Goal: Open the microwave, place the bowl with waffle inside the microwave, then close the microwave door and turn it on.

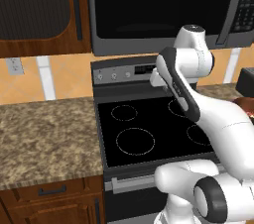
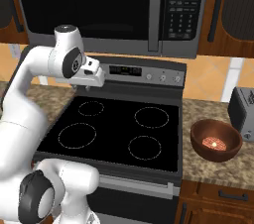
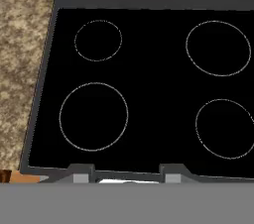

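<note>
The microwave door (image 2: 89, 7) is closed; no step appears done. The bowl (image 2: 216, 141) with waffle rests on the counter right of the stove (image 2: 114, 129). The fingers (image 3: 83, 172) hover above the stove, grasping nothing; their spread cannot be told.

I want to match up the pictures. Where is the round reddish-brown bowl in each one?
Left base view: a sliver of the round reddish-brown wooden-looking bowl shows at the right edge, behind the white arm.
Right base view: the bowl sits lower right on the speckled granite counter, with a waffle inside.
Hand view: not in it.
Shared landmark: the black glass-top stove with white burner rings.
</note>
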